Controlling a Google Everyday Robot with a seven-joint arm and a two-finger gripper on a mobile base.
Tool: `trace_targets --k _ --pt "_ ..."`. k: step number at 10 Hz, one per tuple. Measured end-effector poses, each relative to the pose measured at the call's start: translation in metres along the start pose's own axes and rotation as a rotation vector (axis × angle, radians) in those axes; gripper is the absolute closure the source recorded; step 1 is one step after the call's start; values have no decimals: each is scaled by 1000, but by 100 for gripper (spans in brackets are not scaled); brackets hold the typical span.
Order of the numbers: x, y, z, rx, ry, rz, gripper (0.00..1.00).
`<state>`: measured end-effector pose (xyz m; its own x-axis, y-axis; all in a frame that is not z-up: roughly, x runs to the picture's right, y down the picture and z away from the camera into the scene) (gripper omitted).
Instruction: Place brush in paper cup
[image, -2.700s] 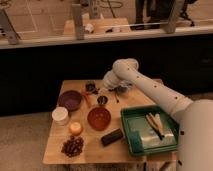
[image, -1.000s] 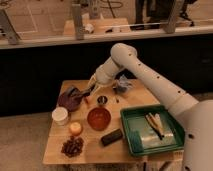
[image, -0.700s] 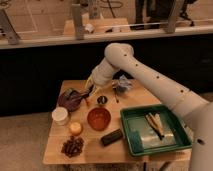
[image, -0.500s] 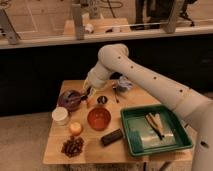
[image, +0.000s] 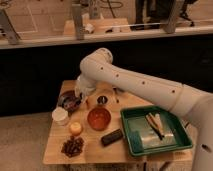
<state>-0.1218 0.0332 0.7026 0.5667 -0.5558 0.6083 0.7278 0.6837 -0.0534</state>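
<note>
Hand (image: 76, 99) clenched, well above the purple bowl (image: 61, 98) at the far left of the table (image: 100, 152). It seems to grip the brush (image: 69, 104), a slim dark streak across that bowl, hard to separate from shadow. Paper cup (image: 60, 116) stands just nearer: white, short, wide. Risks: releasing here drops the brush into the wrong bowl; the long handle could tip the light cup

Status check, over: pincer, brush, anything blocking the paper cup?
Pincer shut, well above purple bowl. Brush apparently in its grip. Paper cup adjacent, top unobstructed.
</note>
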Motion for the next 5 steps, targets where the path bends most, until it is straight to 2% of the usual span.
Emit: trace_targets --k 3,5 --pt "-9 -6 2 16 6 -58 100" --pt "-15 -5 5 11 7 -97 100"
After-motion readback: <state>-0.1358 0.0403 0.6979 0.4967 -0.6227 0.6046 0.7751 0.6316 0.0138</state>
